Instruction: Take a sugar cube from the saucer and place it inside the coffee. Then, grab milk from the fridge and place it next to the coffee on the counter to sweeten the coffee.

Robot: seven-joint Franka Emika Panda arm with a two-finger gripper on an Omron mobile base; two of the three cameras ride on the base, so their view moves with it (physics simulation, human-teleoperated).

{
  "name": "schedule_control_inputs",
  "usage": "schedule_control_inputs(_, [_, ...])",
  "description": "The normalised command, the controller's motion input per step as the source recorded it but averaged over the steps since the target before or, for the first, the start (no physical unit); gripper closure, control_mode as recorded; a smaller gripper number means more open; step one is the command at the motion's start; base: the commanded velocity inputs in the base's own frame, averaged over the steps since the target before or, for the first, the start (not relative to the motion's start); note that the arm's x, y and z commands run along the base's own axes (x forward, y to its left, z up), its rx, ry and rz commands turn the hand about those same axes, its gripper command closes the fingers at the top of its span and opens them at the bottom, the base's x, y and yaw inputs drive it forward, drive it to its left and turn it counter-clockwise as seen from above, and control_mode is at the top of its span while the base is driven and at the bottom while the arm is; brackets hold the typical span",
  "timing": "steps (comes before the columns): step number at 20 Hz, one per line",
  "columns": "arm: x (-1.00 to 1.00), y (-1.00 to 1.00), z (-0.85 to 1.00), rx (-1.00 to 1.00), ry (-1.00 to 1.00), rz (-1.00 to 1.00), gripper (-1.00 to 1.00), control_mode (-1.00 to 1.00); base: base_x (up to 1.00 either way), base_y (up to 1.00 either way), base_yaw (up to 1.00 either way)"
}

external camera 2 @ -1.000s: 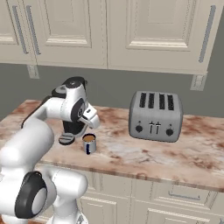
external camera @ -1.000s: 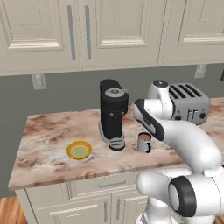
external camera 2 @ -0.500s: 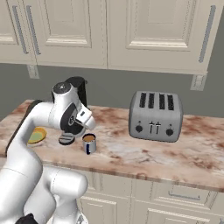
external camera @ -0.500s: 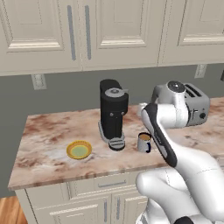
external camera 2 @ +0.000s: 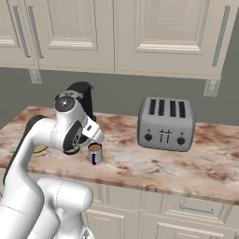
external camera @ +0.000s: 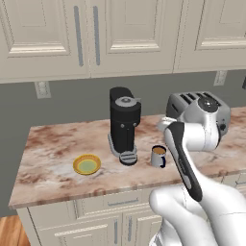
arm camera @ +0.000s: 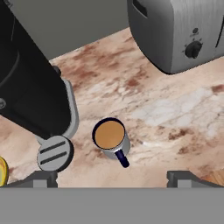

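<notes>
The gripper point(arm camera: 112, 177) hangs above the counter point(arm camera: 175, 109) with fingers spread fully and nothing between them. The coffee point(arm camera: 110, 136) stands just beside the coffee machine point(external camera: 124, 126), its brown liquid exposed; the saucer point(external camera: 87, 164) lies further left, apart from the mug. A sugar cube is judged light, rigid and crumbly: grip its flat sides gently. No cube can be made out on the saucer. The toaster point(external camera 2: 165, 123) is partly cut off in the hand view
</notes>
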Motion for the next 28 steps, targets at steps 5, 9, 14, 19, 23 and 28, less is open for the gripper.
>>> schedule_control_inputs(5, [-0.61, -0.34, 0.00, 0.00, -0.08, -0.09, -1.00, -1.00, 0.00, 0.00, 0.00])
schedule_control_inputs(9, [-0.26, -0.17, 0.00, 0.00, -0.05, -0.05, -1.00, -1.00, 0.00, 0.00, 0.00])
schedule_control_inputs(14, [0.00, 0.00, 0.00, 0.00, 0.00, 0.00, -1.00, -1.00, 0.00, 0.00, 0.00])
schedule_control_inputs(19, [-0.04, 0.00, 0.00, 0.00, 0.00, 0.00, -1.00, 1.00, -0.28, -0.19, -0.20])
schedule_control_inputs(23, [0.00, 0.00, 0.00, 0.00, 0.00, 0.00, -1.00, 1.00, -0.54, -0.36, -0.57])
schedule_control_inputs(28, [0.00, 0.00, 0.00, 0.00, 0.00, 0.00, -1.00, 1.00, -0.43, -0.23, -0.65])
